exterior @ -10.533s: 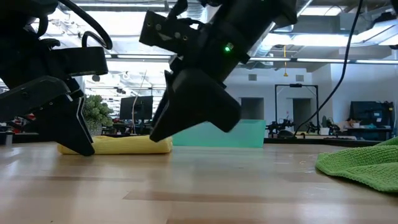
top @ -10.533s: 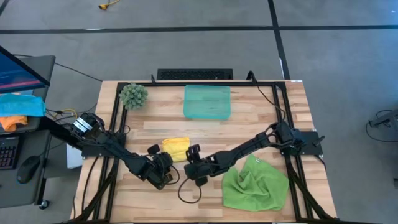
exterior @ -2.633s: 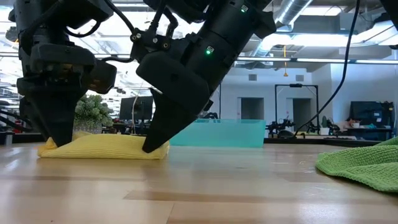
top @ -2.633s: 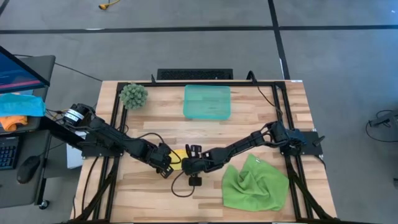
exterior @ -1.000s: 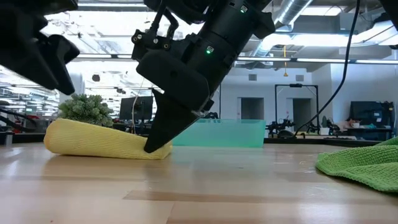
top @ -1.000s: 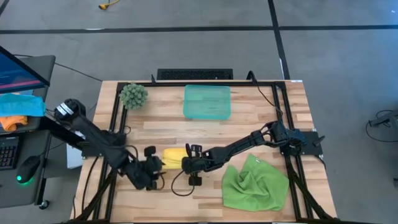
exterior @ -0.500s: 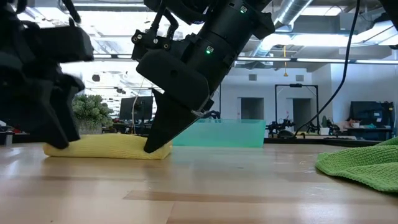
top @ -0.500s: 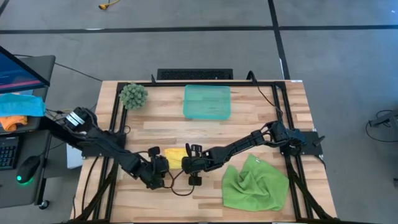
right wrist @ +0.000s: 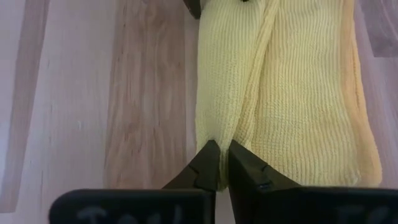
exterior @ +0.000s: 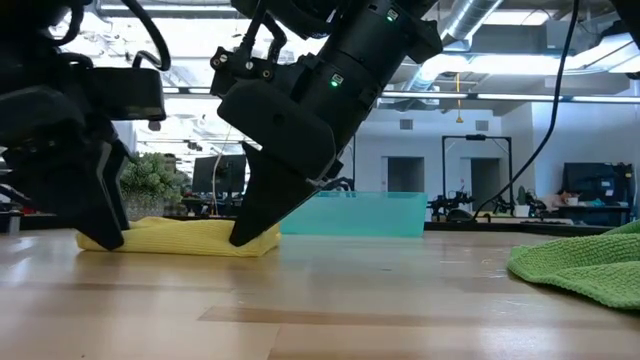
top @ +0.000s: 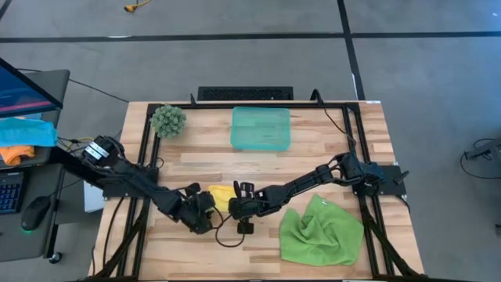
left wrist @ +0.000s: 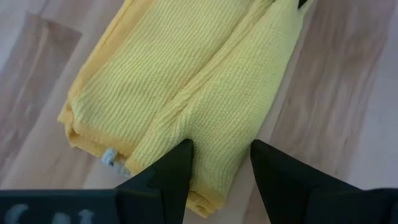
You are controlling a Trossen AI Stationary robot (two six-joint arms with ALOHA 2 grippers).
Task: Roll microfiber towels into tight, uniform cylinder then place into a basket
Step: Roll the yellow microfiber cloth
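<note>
From above, my two grippers nearly hide the yellow towel (top: 222, 196); only a small patch shows between them at the table's (top: 329, 149) front middle. The low view shows it as a flat folded bundle (exterior: 190, 237), not yet a round cylinder, with my left gripper (exterior: 100, 235) planted at one end and my right gripper (exterior: 255, 235) at the other. The wrist views add the grip detail: my left gripper (left wrist: 219, 163) has its fingers (left wrist: 171, 171) spread, straddling a raised fold of the yellow towel (left wrist: 186, 93), while my right gripper (right wrist: 219, 163) is nearly closed, its tips pinching a thin ridge of the cloth (right wrist: 280, 81).

A second ago my left gripper hung lifted clear of the towel's end, which bulged upward; now it is down on that end and the bundle lies flatter. My right gripper has kept its place.

The green towel (top: 321, 231) lies crumpled at the front right, just beside my right arm. The basket (top: 261, 128) sits at the table's back middle, well apart from both grippers.
</note>
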